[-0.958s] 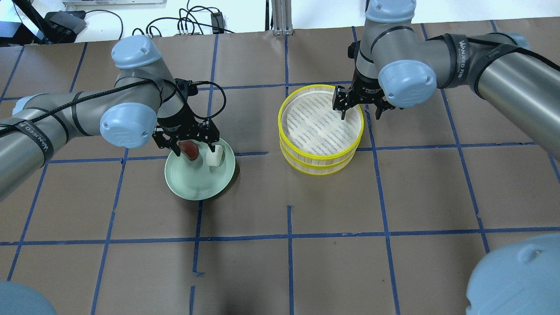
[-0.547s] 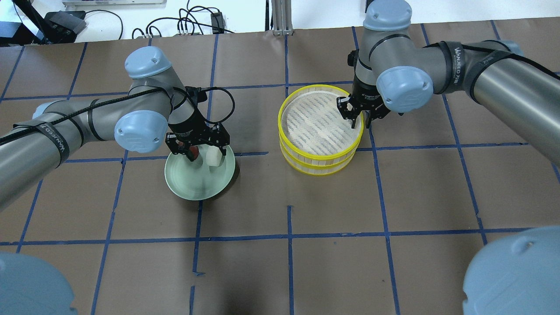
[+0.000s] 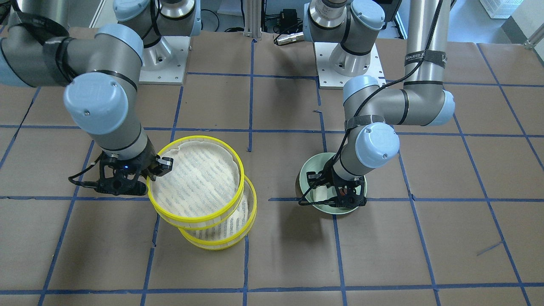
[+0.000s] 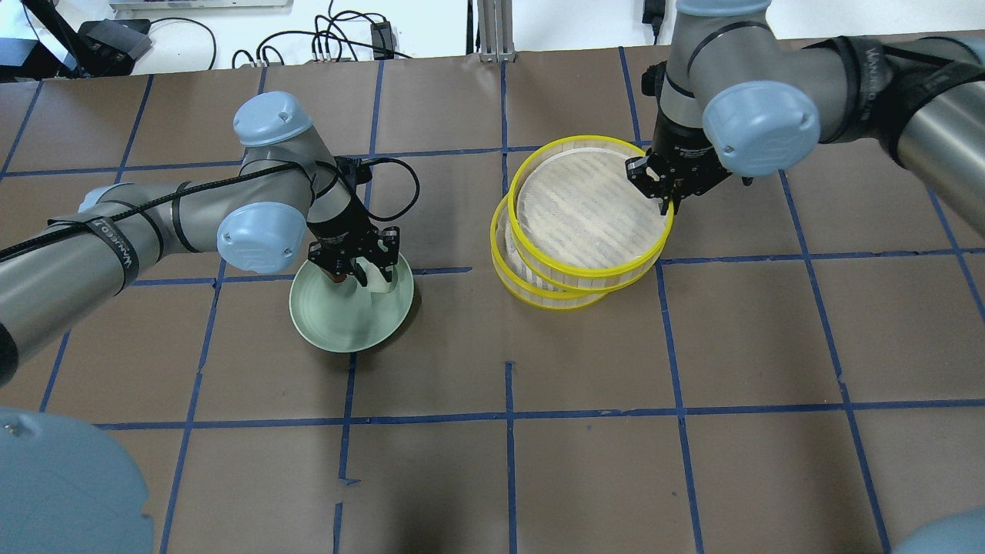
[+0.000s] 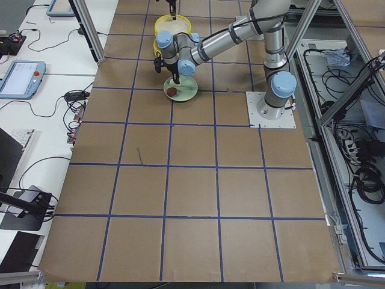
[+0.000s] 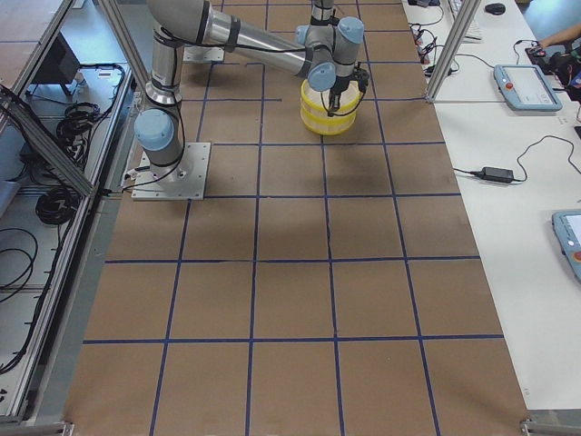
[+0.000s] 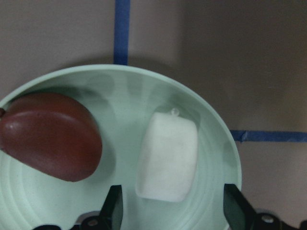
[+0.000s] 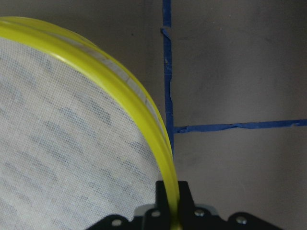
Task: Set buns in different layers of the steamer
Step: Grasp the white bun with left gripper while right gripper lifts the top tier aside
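The pale green plate [image 4: 346, 323] sits on the brown-papered bench [image 4: 508, 462] with its blue tape grid, at about 9 o'clock from the steamer in the overhead view. Both buns lie in the plate. From the left wrist camera, the white bun [image 7: 168, 163] rests near the plate's middle, and the reddish-brown bun [image 7: 50, 141] lies at its 9 o'clock, close by but with a strip of green between them. The left gripper [image 4: 355, 269] hangs low over the plate. Its fingers [image 7: 114, 207] are spread wide, one on each side of the white bun and neither touching it. The steamer's two yellow-rimmed trays are out of line. The lower steamer tray [image 4: 514, 269] stands on the bench, and a crescent of its white mesh liner shows at its 8 o'clock side. The upper steamer tray [image 4: 589, 208] is offset toward 2 o'clock of the lower one in the overhead view, and its whole liner is in plain sight. The front-facing view shows it raised above the lower tray, though I cannot tell whether the two touch anywhere. The right gripper [image 4: 663, 198] is at the upper tray's 3 o'clock edge. The right wrist camera shows its fingers pinched closed on the yellow rim, one inside the wall and one outside.
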`<action>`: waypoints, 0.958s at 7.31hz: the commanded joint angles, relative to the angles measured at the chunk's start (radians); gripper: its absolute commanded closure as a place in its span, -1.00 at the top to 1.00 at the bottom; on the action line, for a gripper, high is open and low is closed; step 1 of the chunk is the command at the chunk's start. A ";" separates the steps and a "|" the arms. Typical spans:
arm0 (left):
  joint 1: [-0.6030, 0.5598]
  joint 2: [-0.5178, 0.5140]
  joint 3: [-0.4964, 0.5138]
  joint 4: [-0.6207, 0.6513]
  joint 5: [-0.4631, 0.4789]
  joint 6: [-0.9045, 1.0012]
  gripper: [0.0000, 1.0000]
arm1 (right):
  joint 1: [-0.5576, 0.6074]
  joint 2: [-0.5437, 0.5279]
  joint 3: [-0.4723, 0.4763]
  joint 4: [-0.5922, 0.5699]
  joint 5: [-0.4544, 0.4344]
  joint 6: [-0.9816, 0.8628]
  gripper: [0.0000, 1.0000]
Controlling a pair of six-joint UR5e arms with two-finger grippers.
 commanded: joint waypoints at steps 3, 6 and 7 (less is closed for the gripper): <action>-0.032 0.059 0.061 0.032 0.008 -0.001 -0.93 | -0.355 -0.023 0.005 0.000 -0.010 -0.531 -0.89; -0.206 0.086 0.155 0.035 -0.002 -0.262 -0.92 | -0.483 0.027 0.020 -0.052 -0.036 -0.682 -0.89; -0.260 0.073 0.185 0.035 -0.008 -0.394 -0.92 | -0.484 0.047 0.025 -0.055 -0.036 -0.682 -0.89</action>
